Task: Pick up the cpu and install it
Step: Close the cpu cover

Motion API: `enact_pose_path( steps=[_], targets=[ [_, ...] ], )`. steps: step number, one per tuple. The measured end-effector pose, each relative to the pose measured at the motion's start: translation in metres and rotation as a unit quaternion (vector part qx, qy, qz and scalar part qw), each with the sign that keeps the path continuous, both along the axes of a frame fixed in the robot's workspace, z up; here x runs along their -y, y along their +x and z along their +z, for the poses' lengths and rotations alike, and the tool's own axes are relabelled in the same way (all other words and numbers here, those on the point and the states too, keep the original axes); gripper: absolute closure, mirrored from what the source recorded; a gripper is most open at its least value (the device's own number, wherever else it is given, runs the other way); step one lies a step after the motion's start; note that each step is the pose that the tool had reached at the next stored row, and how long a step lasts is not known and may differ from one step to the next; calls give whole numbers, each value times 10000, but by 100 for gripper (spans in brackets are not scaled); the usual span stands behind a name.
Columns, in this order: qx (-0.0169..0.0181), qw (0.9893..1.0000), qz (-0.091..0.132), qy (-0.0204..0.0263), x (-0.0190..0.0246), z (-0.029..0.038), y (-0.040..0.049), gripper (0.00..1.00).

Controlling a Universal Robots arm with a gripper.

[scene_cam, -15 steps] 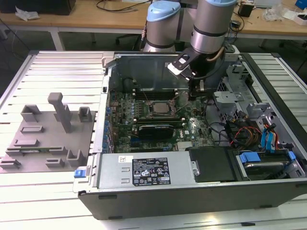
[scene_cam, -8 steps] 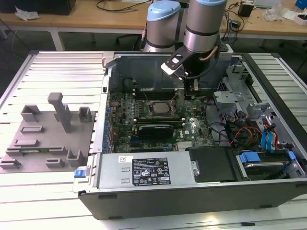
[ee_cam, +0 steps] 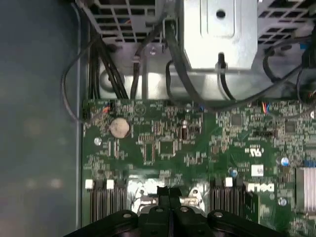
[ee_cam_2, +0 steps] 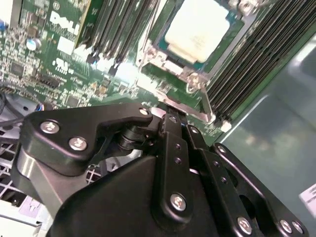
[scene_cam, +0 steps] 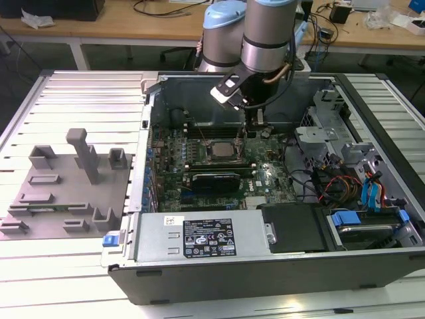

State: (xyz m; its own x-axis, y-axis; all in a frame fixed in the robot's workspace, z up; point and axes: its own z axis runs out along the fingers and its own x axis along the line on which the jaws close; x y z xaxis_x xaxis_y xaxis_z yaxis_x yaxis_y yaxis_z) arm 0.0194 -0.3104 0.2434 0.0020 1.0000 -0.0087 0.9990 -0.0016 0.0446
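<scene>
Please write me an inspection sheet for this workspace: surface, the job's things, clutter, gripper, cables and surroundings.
Surface: slatted metal table, carrying an open computer case.
Job's things: cpu lies in the socket on the motherboard, silver top showing.
Clutter: grey fixture blocks on the table, at the exterior view's left of the case.
Gripper: gripper shut, low over the motherboard beside the socket, apart from the cpu.
Cables: black cables by the metal cage; red and blue cables inside the case.
Surroundings: wooden benches behind the table.
</scene>
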Motion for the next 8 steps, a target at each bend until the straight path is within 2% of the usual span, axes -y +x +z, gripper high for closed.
enact_pose_path(
  steps=[8],
  targets=[
    [1,10000,0,0,-8,-1,-89,89]
  ],
)
